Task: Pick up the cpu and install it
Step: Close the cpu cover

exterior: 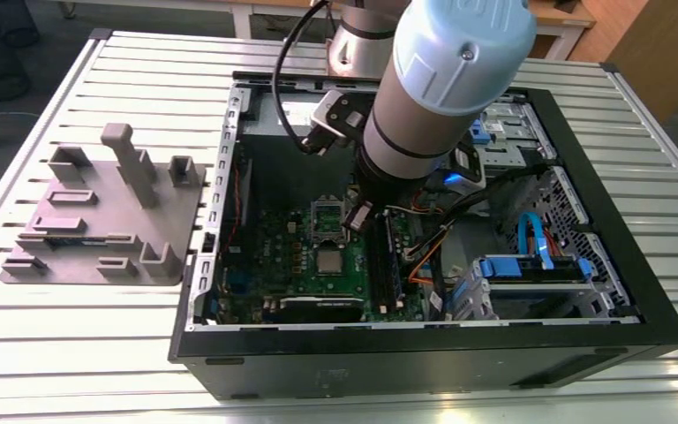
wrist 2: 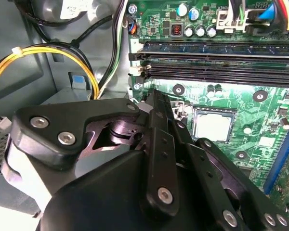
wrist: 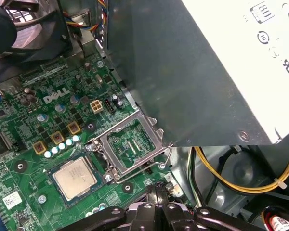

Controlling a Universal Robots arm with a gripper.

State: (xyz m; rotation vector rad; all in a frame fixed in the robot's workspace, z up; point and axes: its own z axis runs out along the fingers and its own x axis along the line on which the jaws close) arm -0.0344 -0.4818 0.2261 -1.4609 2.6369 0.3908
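Observation:
The cpu is a small silver square lying flat in its socket on the green motherboard inside the open computer case. It also appears in both wrist views, cpu and cpu. The socket's metal load plate stands swung up beside it. My gripper hangs over the board just behind the socket. Its black fingers are pressed together with nothing between them. The gripper's tip sits close to the raised load plate's hinge end, apart from the cpu.
The grey power supply with a white label looms close over the socket. Yellow cables loop beside it. Long black memory slots run along the socket. A drive cage with a blue cable sits in the case's front right part. A grey fixture stands on the slatted table.

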